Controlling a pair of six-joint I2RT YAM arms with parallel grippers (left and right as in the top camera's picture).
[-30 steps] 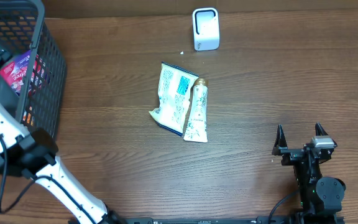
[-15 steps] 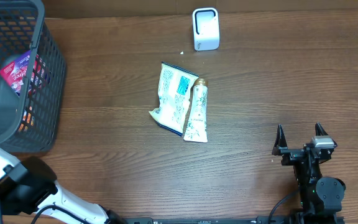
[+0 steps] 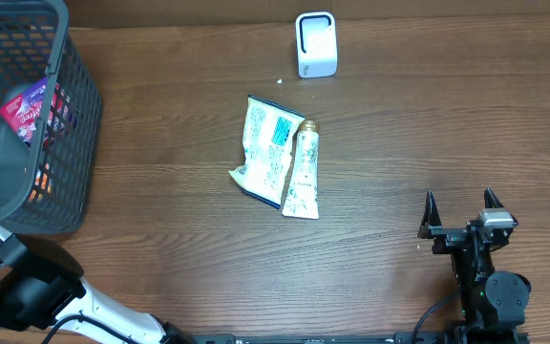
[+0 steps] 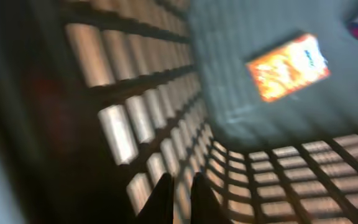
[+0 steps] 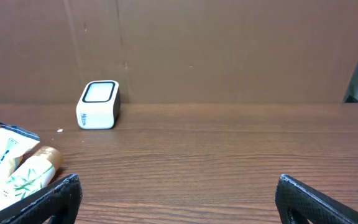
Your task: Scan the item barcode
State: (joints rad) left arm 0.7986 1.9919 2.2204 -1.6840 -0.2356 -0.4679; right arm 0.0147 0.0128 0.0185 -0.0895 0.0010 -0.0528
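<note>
Left gripper [image 4: 180, 186] is pinched tight at the basket [image 3: 70, 124], far left. I can't spot anything between its fingers, though that wrist view is smeared enough that I wouldn't swear to it. An orange packet [image 4: 288, 67] lies flat on the basket floor beyond the fingertips, apart from them. My guess is that's the item to scan, not yet picked.

Right gripper [image 3: 460, 203] sits spread wide and empty at the near right, parked out of the way I'd say. The scanner [image 3: 315, 44] stands at the far edge, middle, well apart from the basket.

A pouch [image 3: 265, 148] and tube [image 3: 304, 172] lie touching mid-table, near the straight path from basket to scanner. The table [image 3: 428, 115] right of them is open wood. Basket walls are tall, so anything grabbed needs lifting clear before swinging right.
</note>
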